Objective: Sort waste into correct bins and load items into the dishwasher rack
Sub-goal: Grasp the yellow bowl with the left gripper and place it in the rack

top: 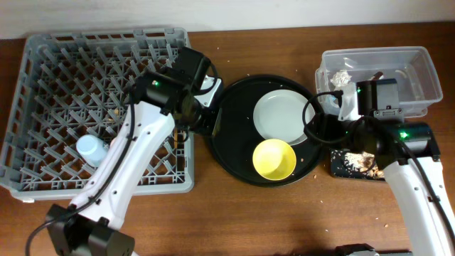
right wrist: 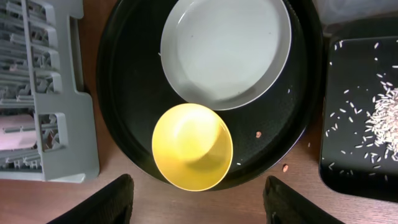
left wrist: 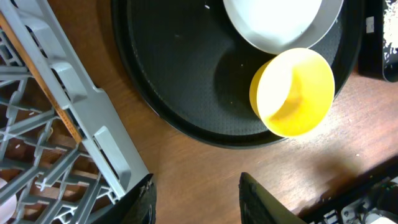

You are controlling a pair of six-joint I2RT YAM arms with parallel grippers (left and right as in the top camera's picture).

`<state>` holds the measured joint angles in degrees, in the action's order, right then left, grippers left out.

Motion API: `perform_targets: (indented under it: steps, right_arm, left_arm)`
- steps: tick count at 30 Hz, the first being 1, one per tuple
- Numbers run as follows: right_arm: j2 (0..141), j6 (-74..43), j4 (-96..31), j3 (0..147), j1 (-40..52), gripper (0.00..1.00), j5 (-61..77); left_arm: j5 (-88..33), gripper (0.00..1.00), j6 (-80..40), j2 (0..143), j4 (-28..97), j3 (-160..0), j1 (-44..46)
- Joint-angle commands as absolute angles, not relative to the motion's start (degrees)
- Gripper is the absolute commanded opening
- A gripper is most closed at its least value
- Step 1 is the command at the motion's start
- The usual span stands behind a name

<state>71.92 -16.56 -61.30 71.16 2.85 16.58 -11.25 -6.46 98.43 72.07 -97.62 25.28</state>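
Note:
The grey dishwasher rack (top: 43, 85) stands at the left with the light blue cup (top: 92, 151) in it. A pale pink cup (right wrist: 15, 132) shows inside the rack in the right wrist view. A thin wooden chopstick (left wrist: 43, 87) lies along the rack's wall. The pale plate (top: 284, 116) and the yellow bowl (top: 274, 158) sit on the round black tray (top: 234, 142). My left gripper (left wrist: 196, 205) is open and empty over bare table between the rack and the tray. My right gripper (right wrist: 199, 205) is open and empty, above the round tray's right edge.
The clear tub (top: 419, 67) at the back right holds the crumpled tissue (top: 343, 77). The shallow black tray (right wrist: 348, 155) holds beige food scraps (right wrist: 382, 118). Loose crumbs (right wrist: 285, 167) lie beside it. The wrapper is not clearly in view.

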Motion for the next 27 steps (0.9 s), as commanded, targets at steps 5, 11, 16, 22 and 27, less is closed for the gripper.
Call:
perform_targets:
  steps: [5, 11, 16, 22, 27]
  right_arm:
    - [71.8, -15.3, -61.4, 71.7, 2.5, 0.74, 17.4]
    - [71.8, -15.3, -62.0, 71.7, 2.5, 0.74, 17.4]
    - [71.8, -15.2, -62.4, 71.7, 2.5, 0.74, 17.4]
    - [71.8, -15.3, -62.4, 71.7, 2.5, 0.74, 17.4]
    - [71.8, -15.2, -62.4, 71.7, 2.5, 0.74, 17.4]
  left_arm:
    - [-14.7, 0.52, -12.7, 102.6, 44.5, -76.5, 35.9]
    - [-16.6, 0.21, -17.2, 113.4, 30.7, -72.5, 41.8]
    - [2.1, 0.00, -17.1, 103.9, 54.0, -87.6, 29.7]
    - [54.9, 0.00, -17.2, 92.9, 61.3, -93.3, 12.3]
    - [65.5, 0.00, -17.2, 102.8, 55.7, -88.9, 6.9]
